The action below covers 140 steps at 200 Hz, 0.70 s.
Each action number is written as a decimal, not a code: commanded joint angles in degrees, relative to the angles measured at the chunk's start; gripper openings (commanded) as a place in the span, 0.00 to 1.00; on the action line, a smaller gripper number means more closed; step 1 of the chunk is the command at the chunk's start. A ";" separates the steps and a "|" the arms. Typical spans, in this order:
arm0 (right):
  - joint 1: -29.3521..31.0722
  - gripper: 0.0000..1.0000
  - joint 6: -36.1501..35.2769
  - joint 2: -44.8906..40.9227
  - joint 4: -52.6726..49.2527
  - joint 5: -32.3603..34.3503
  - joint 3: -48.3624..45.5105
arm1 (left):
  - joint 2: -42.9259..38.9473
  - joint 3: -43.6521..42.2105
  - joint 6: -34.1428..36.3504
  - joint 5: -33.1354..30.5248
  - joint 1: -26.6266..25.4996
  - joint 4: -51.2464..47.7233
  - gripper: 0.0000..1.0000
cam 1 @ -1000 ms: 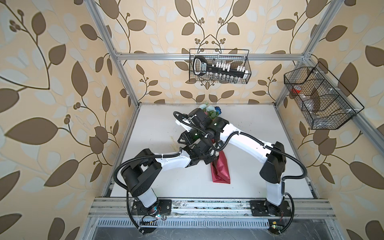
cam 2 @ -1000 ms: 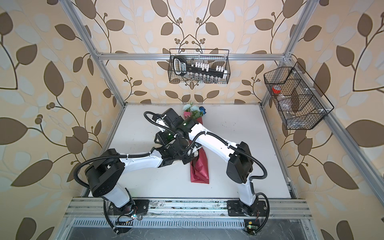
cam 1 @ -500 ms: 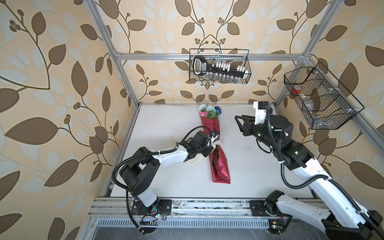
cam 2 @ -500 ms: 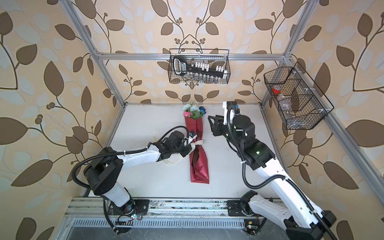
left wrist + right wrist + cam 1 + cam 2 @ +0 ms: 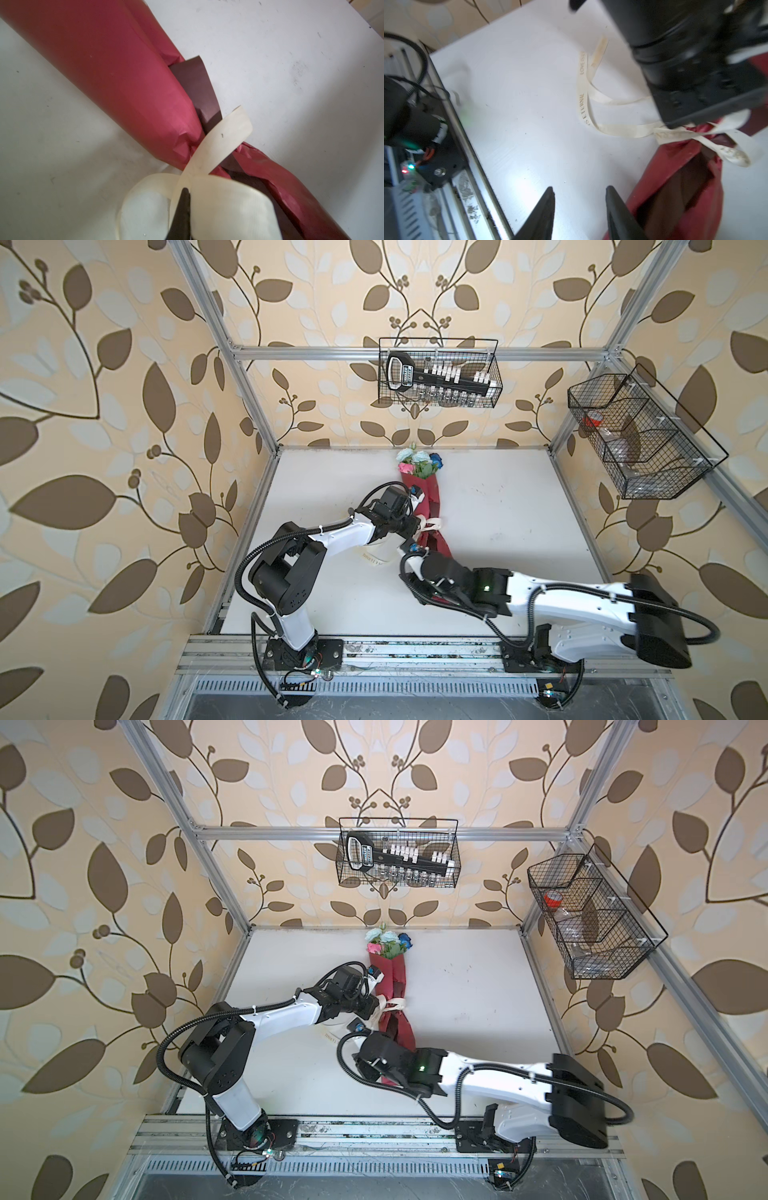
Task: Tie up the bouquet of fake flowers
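Judging by looks, bouquet of fake flowers (image 5: pixel 417 464) is light, floppy & crushable; best taken at waist cinched by ribbon (image 5: pixel 220 135), mid-table. Near end: right gripper (image 5: pixel 579 189) is seen w/ jaws partly apart, empty, just beside red wrap (image 5: pixel 660 162). Farther: left gripper (image 5: pixel 185 194) is clamped on ribbon. Blooms are laid far.

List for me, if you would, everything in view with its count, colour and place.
bouquet of fake flowers: one, pink, pale-blue and dark-blue blooms, lying at the table's back middle.
wrapping sheet: one, red, around the stems.
ribbon: one, cream, printed, round the wrap's waist, ends trailing on the table.
wire baskets: two, black, on the back and right walls.
table: one, white.
left tool: black, shut on the ribbon.
right tool: black, open, empty, beside the wrap's lower end.
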 commanded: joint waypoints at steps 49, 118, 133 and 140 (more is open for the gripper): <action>0.87 0.54 -13.68 20.38 11.05 7.91 6.82 | 0.25 2.78 -2.71 3.81 1.27 -1.72 0.00; -2.61 0.67 -17.75 32.04 14.20 8.74 14.56 | 0.04 2.08 -3.13 4.36 1.58 -1.52 0.00; -4.10 0.68 -17.48 33.04 14.68 6.92 15.22 | -0.16 1.98 -2.99 4.28 1.58 -1.61 0.00; -4.70 0.68 -17.35 33.58 14.77 5.72 15.62 | -0.15 1.98 -2.91 4.28 1.58 -1.61 0.00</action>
